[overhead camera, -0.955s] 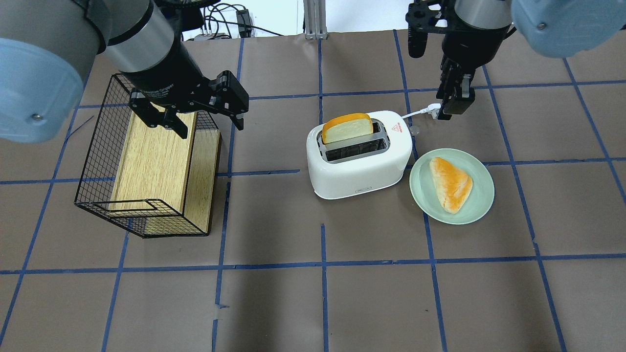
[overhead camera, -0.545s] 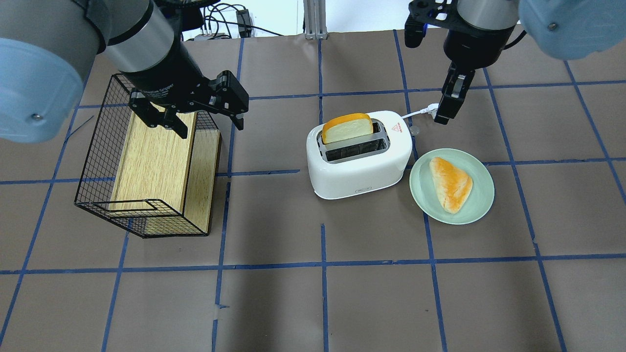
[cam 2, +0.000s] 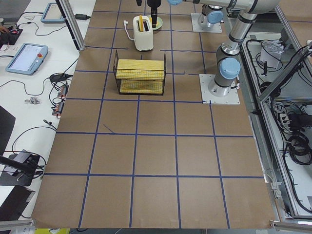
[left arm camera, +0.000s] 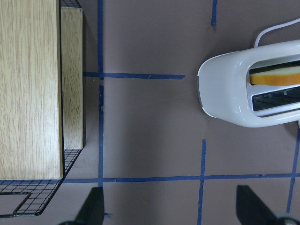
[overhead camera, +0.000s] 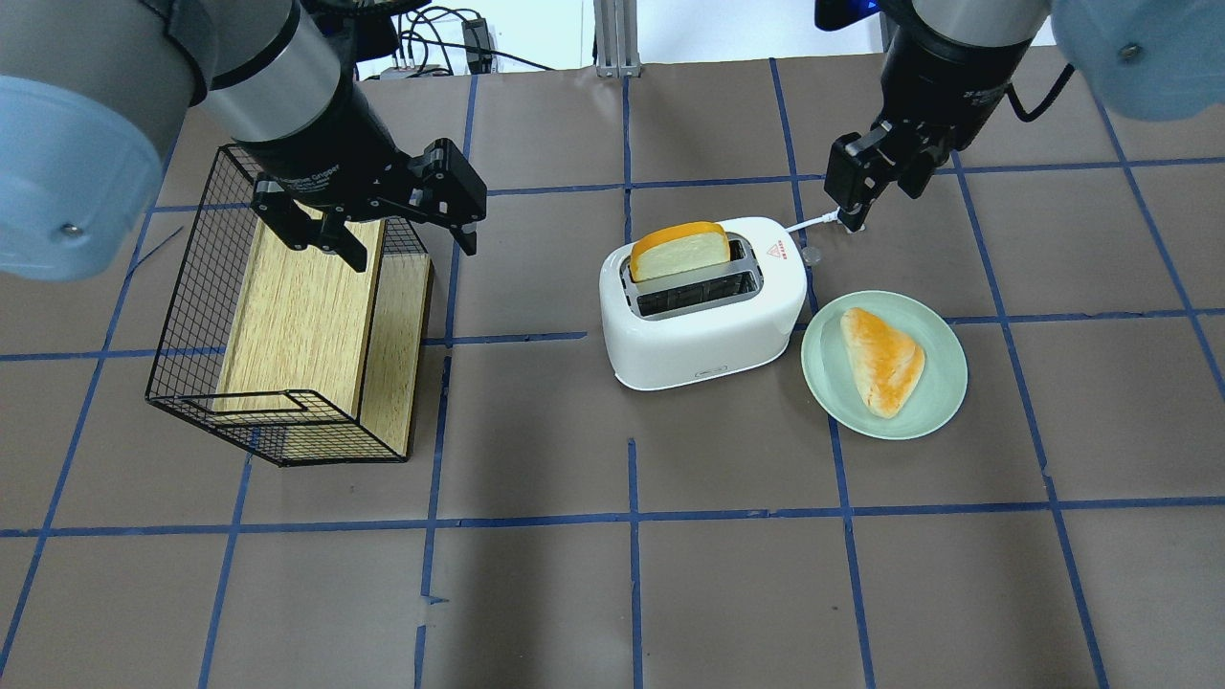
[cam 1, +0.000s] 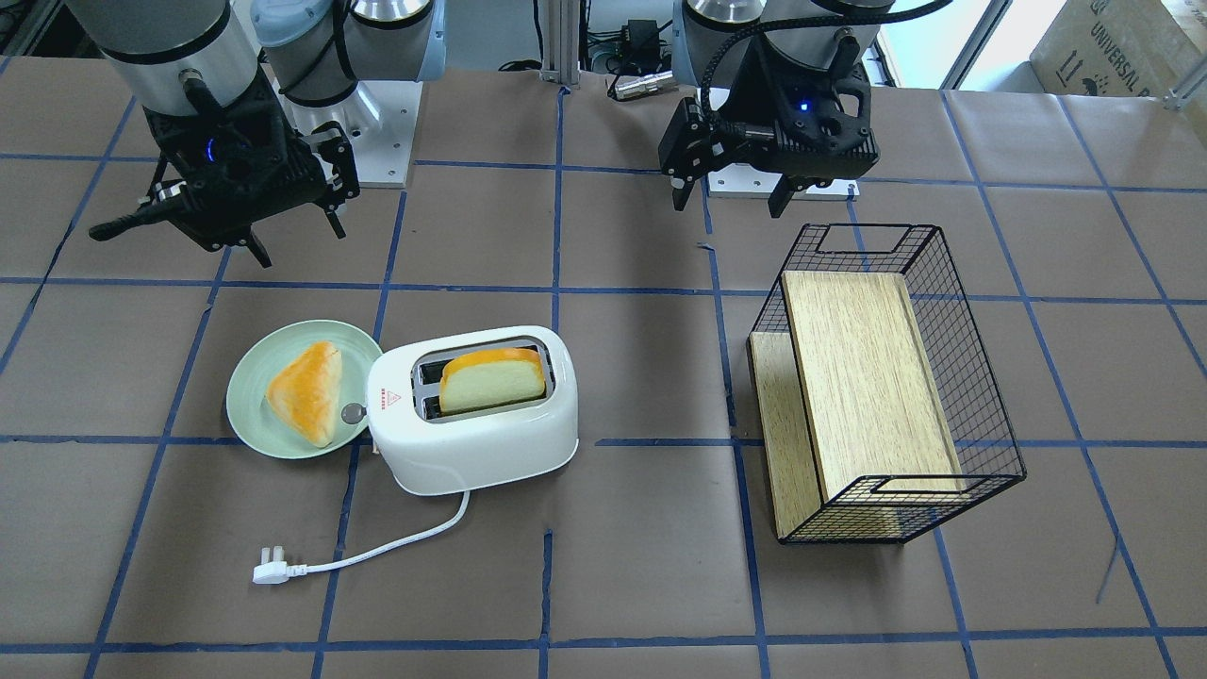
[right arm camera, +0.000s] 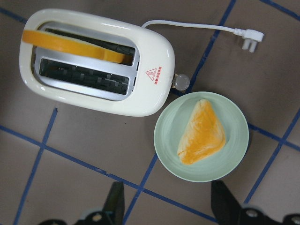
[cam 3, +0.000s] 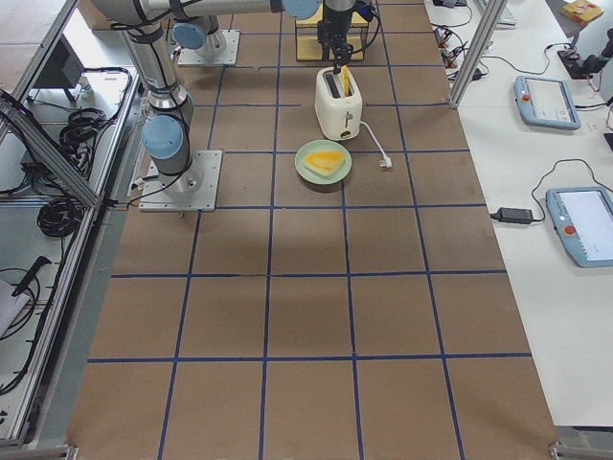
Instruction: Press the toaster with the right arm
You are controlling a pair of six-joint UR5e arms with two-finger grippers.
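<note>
The white toaster (overhead camera: 703, 330) stands mid-table, also in the front view (cam 1: 471, 453) and the right wrist view (right arm camera: 154, 93). A bread slice (overhead camera: 679, 251) stands up out of one slot. Its grey knob (right arm camera: 181, 82) faces the plate, and its cord ends in a plug (cam 1: 269, 571) on the table. My right gripper (overhead camera: 876, 199) is open and empty, high above the table off the toaster's knob end (cam 1: 294, 240), not touching it. My left gripper (overhead camera: 412, 244) is open and empty above the basket (cam 1: 731, 200).
A pale green plate (overhead camera: 943, 402) with a pastry (overhead camera: 882, 359) lies right beside the toaster's knob end. A black wire basket (overhead camera: 191, 316) holding a wooden board (overhead camera: 297, 316) stands upright at the left.
My right gripper has turned at the wrist and shifted a little toward the toaster's end. The left arm, toaster and plate have not moved.
</note>
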